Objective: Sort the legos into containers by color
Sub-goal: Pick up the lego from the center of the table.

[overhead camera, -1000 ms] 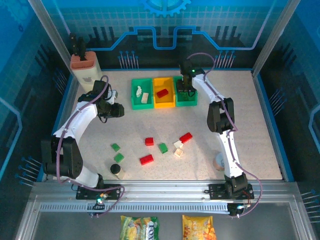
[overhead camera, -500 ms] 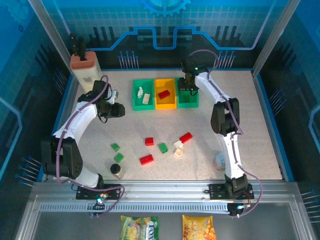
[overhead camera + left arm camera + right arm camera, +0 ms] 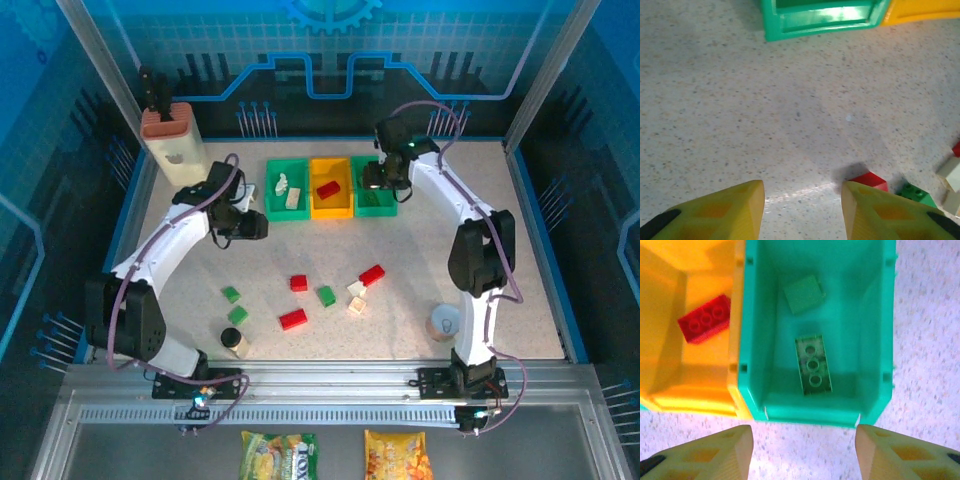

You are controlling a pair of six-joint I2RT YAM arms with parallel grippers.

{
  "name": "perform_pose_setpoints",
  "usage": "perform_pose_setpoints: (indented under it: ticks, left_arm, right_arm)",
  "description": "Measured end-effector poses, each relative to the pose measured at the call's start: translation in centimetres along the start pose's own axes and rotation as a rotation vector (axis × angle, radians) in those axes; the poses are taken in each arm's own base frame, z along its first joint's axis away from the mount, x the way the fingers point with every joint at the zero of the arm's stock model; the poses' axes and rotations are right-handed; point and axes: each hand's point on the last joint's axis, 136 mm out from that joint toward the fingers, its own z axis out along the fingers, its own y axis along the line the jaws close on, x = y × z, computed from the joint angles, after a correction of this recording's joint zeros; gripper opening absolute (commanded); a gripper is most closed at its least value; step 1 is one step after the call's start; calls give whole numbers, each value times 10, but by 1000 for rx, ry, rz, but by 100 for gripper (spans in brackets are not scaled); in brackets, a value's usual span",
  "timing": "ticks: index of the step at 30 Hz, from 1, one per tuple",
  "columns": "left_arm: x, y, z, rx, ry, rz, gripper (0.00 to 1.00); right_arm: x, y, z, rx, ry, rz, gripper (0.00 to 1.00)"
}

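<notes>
Legos (image 3: 293, 319) are held by neither arm. The left gripper (image 3: 802, 200) is seen with its yellow fingers (image 3: 735, 210) parted and nothing between them, poised over bare table (image 3: 765, 115). A red brick (image 3: 869, 181) and a green brick (image 3: 914, 194) lie just beyond one finger. The right gripper (image 3: 804, 440) is likewise parted and empty, hung over the near wall of the right bin (image 3: 875, 340), where two green pieces (image 3: 813, 364) lie. One red piece (image 3: 705, 319) lies in the yellow bin (image 3: 670, 390) alongside. Cream pieces (image 3: 291, 197) are seen in the left bin (image 3: 270, 212), and the loose bricks are scattered mid-table.

Two bricks could be caught at once, or a neighbour shoved aside, because the red brick and green brick lie so close together. A green brick could be dropped among the cream pieces, since the left bin is green as well. A bin wall could be clipped if the right gripper were lowered where it hangs.

Part of the red brick is covered by a finger, and whether it touches the green brick cannot be told. A cream brick (image 3: 952, 175) is cut off at the frame edge. From above, part of the right bin is covered by the right gripper, and a pale object beside the jar (image 3: 231, 338) cannot be identified.
</notes>
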Motion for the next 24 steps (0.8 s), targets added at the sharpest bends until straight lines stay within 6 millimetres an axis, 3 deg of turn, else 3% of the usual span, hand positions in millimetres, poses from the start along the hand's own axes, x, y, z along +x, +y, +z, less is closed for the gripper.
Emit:
perform_pose_setpoints:
  ticks: [7, 12, 18, 24]
  left_arm:
    - [14, -33, 4, 6, 23, 7, 50]
    - [45, -51, 10, -5, 51, -18, 55]
    - [84, -61, 29, -63, 100, -59, 60]
    - [99, -72, 38, -86, 91, -89, 66]
  right_arm:
    - [40, -3, -16, -13, 40, 3, 57]
    - [54, -6, -27, -21, 35, 11, 57]
    - [74, -7, -20, -16, 67, 8, 57]
    - [88, -10, -13, -7, 104, 4, 57]
